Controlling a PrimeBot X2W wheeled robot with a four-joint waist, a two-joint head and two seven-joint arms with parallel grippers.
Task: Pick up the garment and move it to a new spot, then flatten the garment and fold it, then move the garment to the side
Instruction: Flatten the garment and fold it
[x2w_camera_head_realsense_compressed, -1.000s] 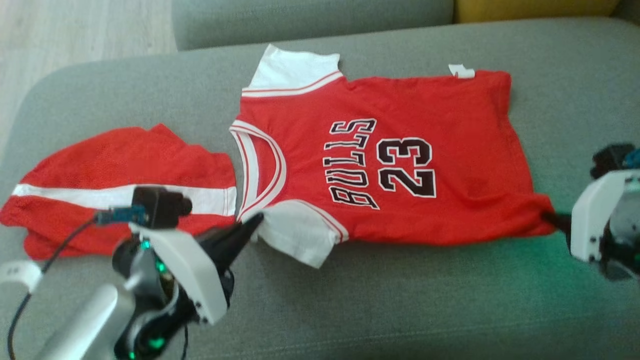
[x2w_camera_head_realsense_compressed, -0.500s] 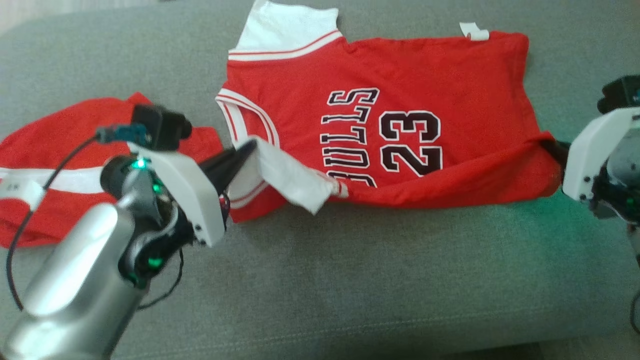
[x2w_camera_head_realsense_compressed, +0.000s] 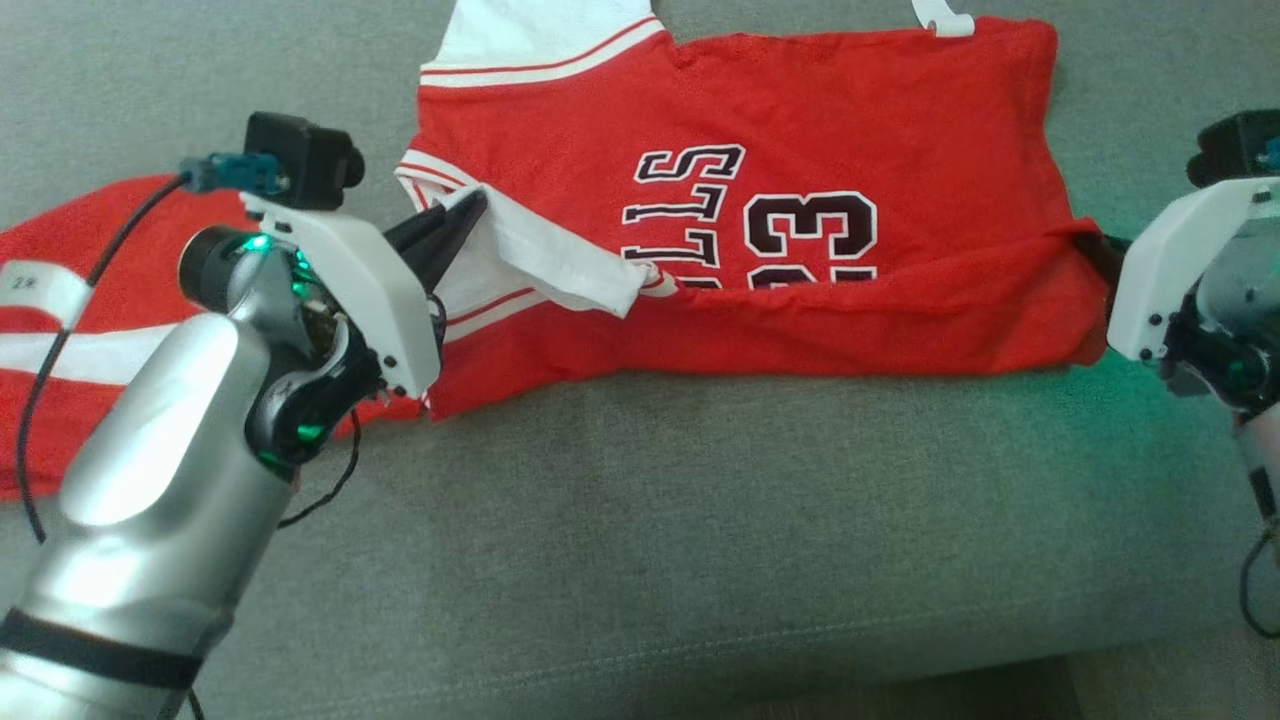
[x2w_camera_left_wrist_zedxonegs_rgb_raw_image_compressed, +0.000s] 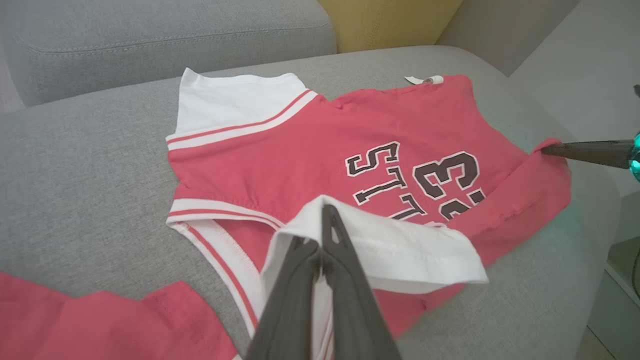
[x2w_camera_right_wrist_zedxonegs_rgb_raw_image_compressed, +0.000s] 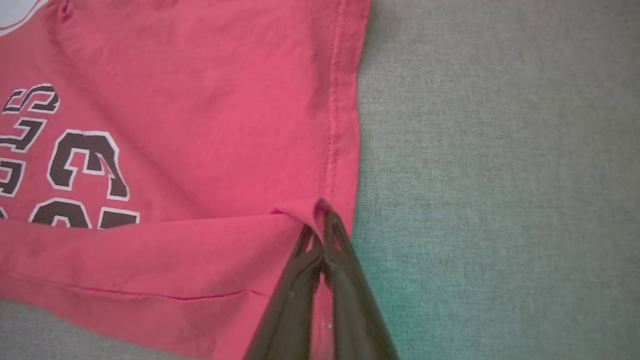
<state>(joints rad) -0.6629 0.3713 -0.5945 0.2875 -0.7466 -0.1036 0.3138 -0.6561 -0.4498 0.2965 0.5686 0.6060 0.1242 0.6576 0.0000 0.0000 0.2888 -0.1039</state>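
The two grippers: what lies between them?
In the head view, the red jersey lies there, its near edge stretched from the left gripper, pinching the white sleeve, to the right gripper, pinching the hem.

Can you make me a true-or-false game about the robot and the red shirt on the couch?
1. The left hand is pinching a white sleeve of the jersey. True.
2. The jersey has the number 32 on it. False: it says 23.
3. The right hand is wide open. False: it is shut on the jersey's bottom corner.
4. The jersey lies on a grey couch. True.
5. A second red garment lies next to the jersey's neck end. True.
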